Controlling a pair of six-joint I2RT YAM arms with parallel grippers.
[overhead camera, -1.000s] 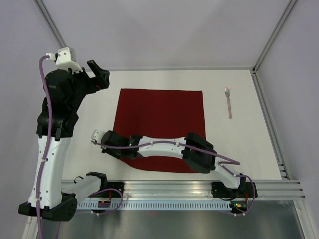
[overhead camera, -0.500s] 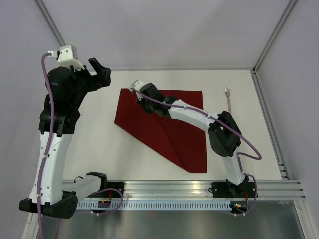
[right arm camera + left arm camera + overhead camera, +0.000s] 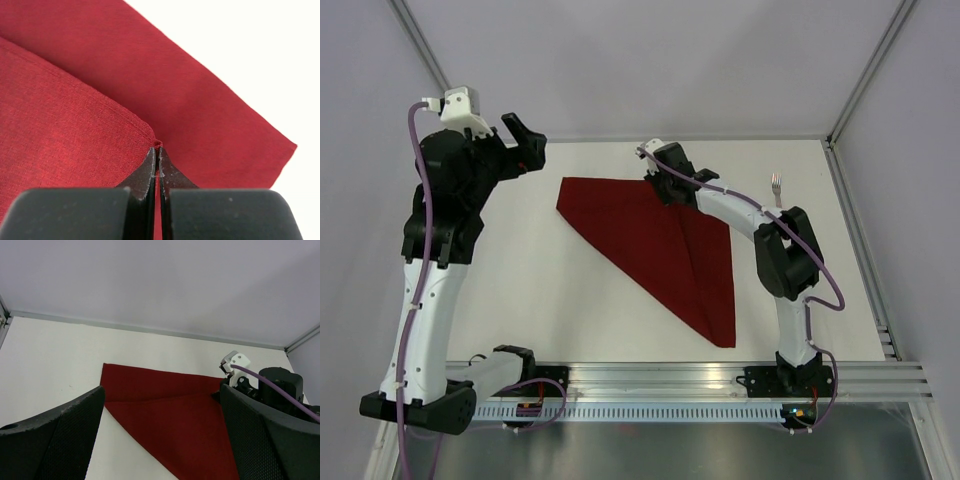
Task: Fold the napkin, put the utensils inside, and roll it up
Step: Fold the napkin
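The dark red napkin (image 3: pixel 650 245) lies on the white table, folded over into a rough triangle. My right gripper (image 3: pixel 662 188) is shut on one napkin corner near the far edge. In the right wrist view the corner is pinched between the closed fingertips of the right gripper (image 3: pixel 157 150), above the lower layer of napkin (image 3: pixel 220 115). My left gripper (image 3: pixel 525 142) is open and empty, raised high at the far left. In the left wrist view the napkin (image 3: pixel 170 410) shows between the spread fingers of the left gripper (image 3: pixel 162 440). A fork (image 3: pixel 778 205) lies at the far right.
The right arm (image 3: pixel 750 215) stretches over the napkin's right side and also shows in the left wrist view (image 3: pixel 272 385). A metal rail (image 3: pixel 720 380) runs along the near edge. Grey walls close the far and side edges.
My right gripper has carried the napkin's near-left corner across to the far side, then rightward along the far edge, turning the flat square into a triangle. The left arm barely moved.
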